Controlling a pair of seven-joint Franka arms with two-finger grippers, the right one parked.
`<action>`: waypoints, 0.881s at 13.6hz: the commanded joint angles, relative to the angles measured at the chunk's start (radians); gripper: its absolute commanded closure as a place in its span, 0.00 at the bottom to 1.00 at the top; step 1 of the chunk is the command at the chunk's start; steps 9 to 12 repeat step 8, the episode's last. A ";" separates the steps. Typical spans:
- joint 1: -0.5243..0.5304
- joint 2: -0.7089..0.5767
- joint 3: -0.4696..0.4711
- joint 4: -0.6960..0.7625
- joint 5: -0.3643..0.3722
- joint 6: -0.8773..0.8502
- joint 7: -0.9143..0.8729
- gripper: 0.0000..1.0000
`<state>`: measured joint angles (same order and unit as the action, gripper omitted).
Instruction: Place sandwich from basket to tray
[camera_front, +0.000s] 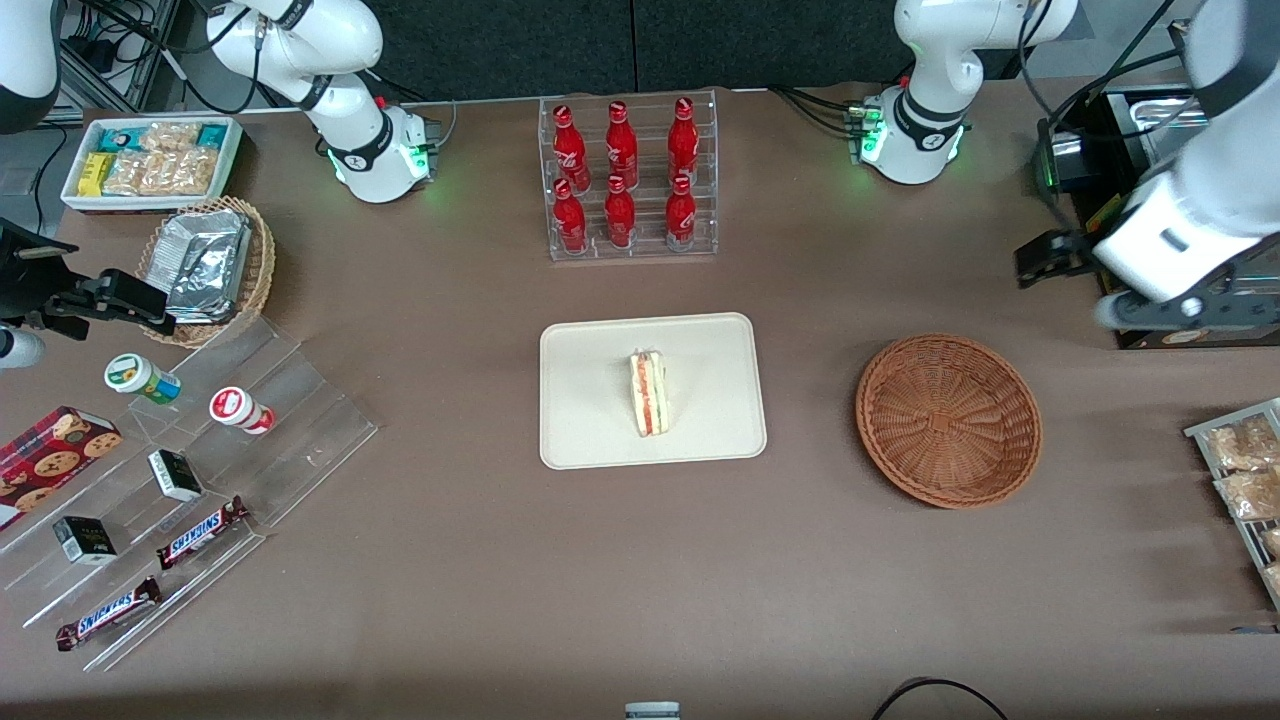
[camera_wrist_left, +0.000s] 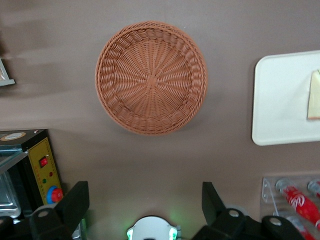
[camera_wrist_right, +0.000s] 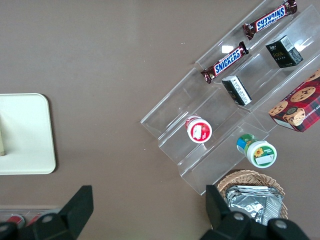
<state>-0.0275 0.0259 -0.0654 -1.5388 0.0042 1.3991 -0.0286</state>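
1. Gripper (camera_wrist_left: 145, 200): we log it raised above the table at the working arm's end, fingers (camera_wrist_left: 75, 200) spread wide, nothing between them.

2. Basket (camera_front: 948, 420): nearest item, below the gripper and a little toward the tray; round, reddish-brown wicker, with nothing in it. Also seen from the wrist (camera_wrist_left: 151, 77).

3. Oven (camera_wrist_left: 27, 170): we note a black appliance with a yellow panel and red knob just beside the gripper, at the table's edge.

4. Tray (camera_front: 590, 350): cream, rectangular, well apart from the gripper, past the basket toward the table's middle.

5. Sandwich (camera_front: 650, 392): lying on the tray near its middle, red and green filling showing on the cut edge. Only one pale corner shows from the wrist (camera_wrist_left: 314, 95).

6. Bottle rack (camera_front: 628, 180): clear, holding red bottles, farther from the front camera than the tray.
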 joint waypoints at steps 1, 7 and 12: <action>0.001 -0.066 0.038 -0.032 -0.018 -0.020 0.070 0.01; -0.008 -0.051 0.047 -0.012 0.020 -0.018 0.075 0.01; -0.006 -0.043 0.047 -0.003 0.020 -0.018 0.073 0.01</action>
